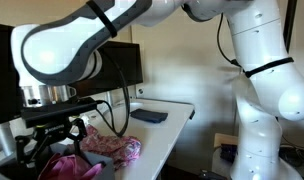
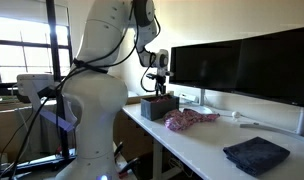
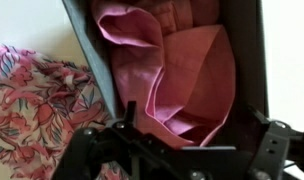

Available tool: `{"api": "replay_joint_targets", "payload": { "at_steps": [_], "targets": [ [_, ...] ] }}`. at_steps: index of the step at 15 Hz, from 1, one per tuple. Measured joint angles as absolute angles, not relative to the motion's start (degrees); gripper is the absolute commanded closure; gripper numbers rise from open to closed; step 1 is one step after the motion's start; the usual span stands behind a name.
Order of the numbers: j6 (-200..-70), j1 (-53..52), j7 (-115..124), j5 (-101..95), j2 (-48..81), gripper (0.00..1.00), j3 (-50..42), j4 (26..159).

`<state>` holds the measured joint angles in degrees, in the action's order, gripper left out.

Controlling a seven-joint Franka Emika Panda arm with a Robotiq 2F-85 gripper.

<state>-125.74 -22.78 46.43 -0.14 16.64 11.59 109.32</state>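
Note:
My gripper (image 3: 197,125) hangs over a dark open box (image 3: 247,60), with its fingers spread wide at either side. A plain pink cloth (image 3: 187,70) lies crumpled inside the box, just below and between the fingers. I cannot tell whether the fingers touch it. In both exterior views the gripper (image 2: 158,88) (image 1: 54,135) is just above the box (image 2: 159,106), and the pink cloth (image 1: 67,166) shows beneath it. A pink floral cloth (image 3: 37,105) (image 2: 190,120) (image 1: 112,147) lies on the white table beside the box.
A dark blue folded cloth (image 2: 257,154) (image 1: 149,116) lies further along the white table (image 2: 207,145). Black monitors (image 2: 242,62) stand along the table's back. Windows and a camera stand (image 2: 37,88) are behind the arm.

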Motion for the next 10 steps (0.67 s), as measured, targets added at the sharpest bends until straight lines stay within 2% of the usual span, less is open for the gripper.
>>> {"api": "replay_joint_targets", "payload": {
  "at_steps": [10],
  "targets": [
    [-125.8,-21.7,46.6,-3.1,11.4,0.00,10.0,110.4]
  ]
}}
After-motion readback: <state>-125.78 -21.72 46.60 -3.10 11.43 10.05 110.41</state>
